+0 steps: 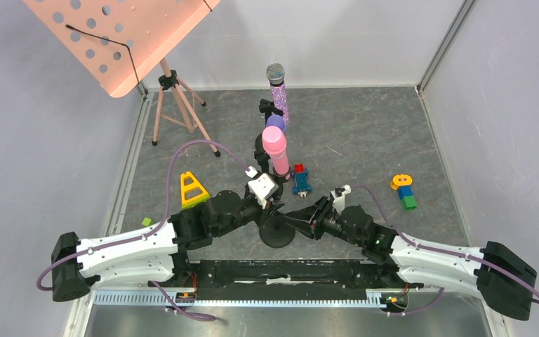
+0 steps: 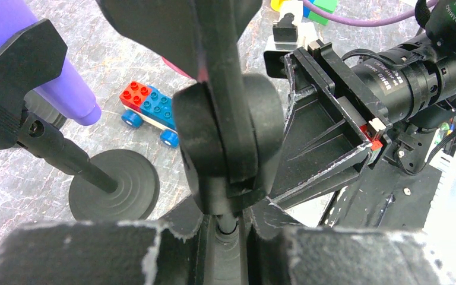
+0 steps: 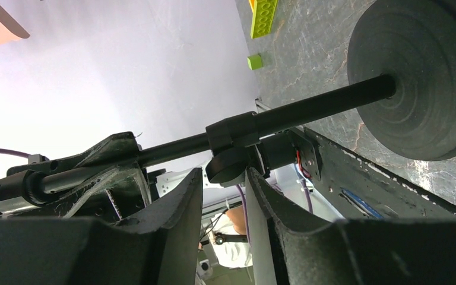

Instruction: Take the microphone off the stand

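1. Desk [image 1: 365, 140]: its right side lies open, while a second stand [image 1: 270, 109] crowds the far edge.
2. Stand [image 1: 278, 233], mid near edge: your left gripper [image 2: 228, 237] pinches its pole, and your right gripper [image 3: 225, 196] is spread, straddling the clamp [image 3: 233, 132].
3. Pink microphone [image 1: 275, 149] sits clipped on top. You're bracing, I judge; next, close the right gripper on the clamp.

The worktop [image 1: 365, 126] is seen steeply from above and behind the arm bases [image 1: 182, 263]. The wrist views are taken very close from opposite sides, facing inward; the black stand pole [image 3: 326, 101] is shared by both.
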`<state>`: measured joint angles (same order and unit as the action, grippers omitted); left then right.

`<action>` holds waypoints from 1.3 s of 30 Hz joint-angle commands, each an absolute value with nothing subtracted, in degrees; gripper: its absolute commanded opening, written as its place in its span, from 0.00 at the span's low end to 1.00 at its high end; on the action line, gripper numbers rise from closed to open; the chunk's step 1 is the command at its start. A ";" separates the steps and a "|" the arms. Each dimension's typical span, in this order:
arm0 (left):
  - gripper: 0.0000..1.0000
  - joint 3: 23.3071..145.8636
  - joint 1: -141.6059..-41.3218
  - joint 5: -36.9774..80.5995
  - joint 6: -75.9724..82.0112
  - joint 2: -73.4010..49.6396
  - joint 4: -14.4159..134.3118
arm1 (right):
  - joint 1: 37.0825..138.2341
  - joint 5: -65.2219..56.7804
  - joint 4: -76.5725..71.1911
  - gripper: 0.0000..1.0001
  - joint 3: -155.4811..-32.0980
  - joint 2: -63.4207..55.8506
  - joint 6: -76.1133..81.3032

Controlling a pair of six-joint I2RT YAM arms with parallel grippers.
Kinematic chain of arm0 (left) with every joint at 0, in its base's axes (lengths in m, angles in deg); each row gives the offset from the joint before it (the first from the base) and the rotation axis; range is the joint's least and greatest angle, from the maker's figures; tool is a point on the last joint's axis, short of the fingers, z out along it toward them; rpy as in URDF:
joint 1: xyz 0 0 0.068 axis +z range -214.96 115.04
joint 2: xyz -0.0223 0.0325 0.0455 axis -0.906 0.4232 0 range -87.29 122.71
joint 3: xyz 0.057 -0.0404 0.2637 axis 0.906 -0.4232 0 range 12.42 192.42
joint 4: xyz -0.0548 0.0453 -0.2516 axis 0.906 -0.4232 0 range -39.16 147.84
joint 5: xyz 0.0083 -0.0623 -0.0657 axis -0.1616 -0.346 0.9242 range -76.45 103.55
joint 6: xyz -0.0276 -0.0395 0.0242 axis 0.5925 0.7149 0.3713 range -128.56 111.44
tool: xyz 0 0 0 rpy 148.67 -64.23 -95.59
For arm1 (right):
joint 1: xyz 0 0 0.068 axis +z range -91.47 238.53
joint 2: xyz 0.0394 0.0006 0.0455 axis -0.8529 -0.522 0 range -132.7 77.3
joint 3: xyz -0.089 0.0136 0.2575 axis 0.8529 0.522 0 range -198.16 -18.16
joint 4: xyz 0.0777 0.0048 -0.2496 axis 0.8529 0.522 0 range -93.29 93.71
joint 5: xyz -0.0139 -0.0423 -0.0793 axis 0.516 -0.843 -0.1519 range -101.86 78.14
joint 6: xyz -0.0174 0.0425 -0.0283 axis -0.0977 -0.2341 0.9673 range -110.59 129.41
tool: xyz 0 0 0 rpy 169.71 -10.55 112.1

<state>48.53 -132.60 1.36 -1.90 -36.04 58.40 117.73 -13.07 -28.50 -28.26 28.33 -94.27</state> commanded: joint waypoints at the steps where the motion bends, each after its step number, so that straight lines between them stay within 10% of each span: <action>1: 0.02 48.53 -132.80 -0.78 -1.27 -37.25 62.24 | 117.77 -12.26 -33.05 0.38 -27.98 27.35 -95.79; 22: 0.02 48.34 -132.77 -0.34 -1.00 -37.21 62.33 | 117.79 -11.51 -36.44 0.23 -28.43 24.58 -92.50; 28: 0.02 48.28 -132.74 -0.10 -1.00 -37.22 62.33 | 117.76 -11.51 -36.51 0.42 -28.18 24.34 -92.08; 39: 0.02 48.12 -132.75 0.08 -0.91 -37.42 62.24 | 117.68 -15.47 -35.51 0.30 -27.82 24.34 -92.32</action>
